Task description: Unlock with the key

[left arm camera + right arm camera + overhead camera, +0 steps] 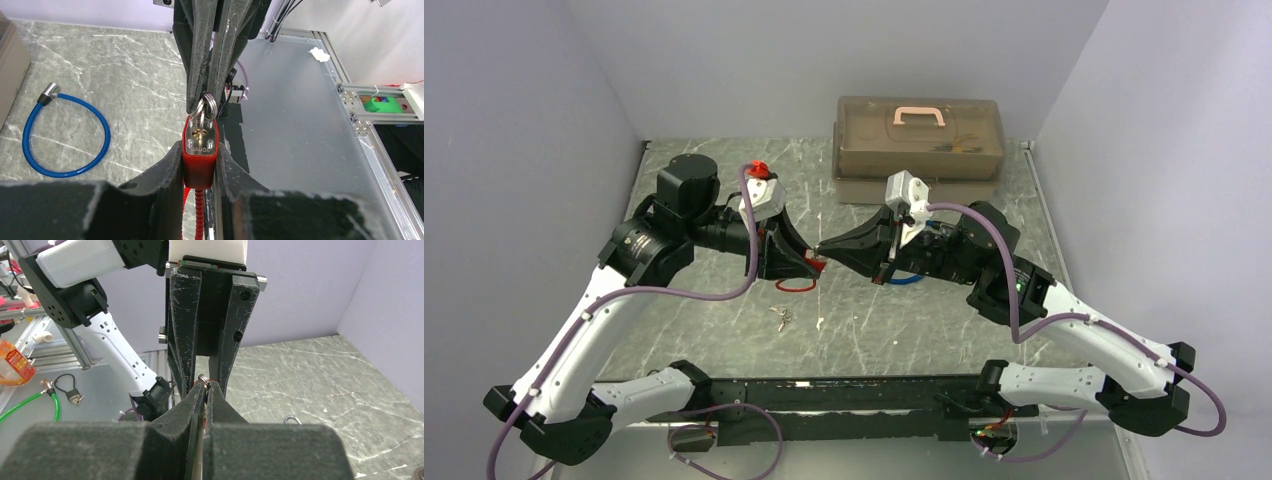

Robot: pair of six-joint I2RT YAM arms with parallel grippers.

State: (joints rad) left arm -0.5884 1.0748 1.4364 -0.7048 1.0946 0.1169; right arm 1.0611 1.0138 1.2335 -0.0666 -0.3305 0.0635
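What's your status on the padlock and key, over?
Left gripper clamped on red padlock. Right gripper shut on key, key at keyhole. Blue cable lock off to the side, clear.

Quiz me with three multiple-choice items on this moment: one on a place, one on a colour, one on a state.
1. Where does the blue cable lock lie? A on the table; B in a drawer; C on a shelf.
2. What colour is the padlock? A blue; B red; C green.
3. How is the left hand? A wide open; B shut on the padlock; C out of view.
Answers: A, its loop lies flat on the marble top. B, its body is red. B, it clamps the padlock's sides, while the right hand pinches the key.
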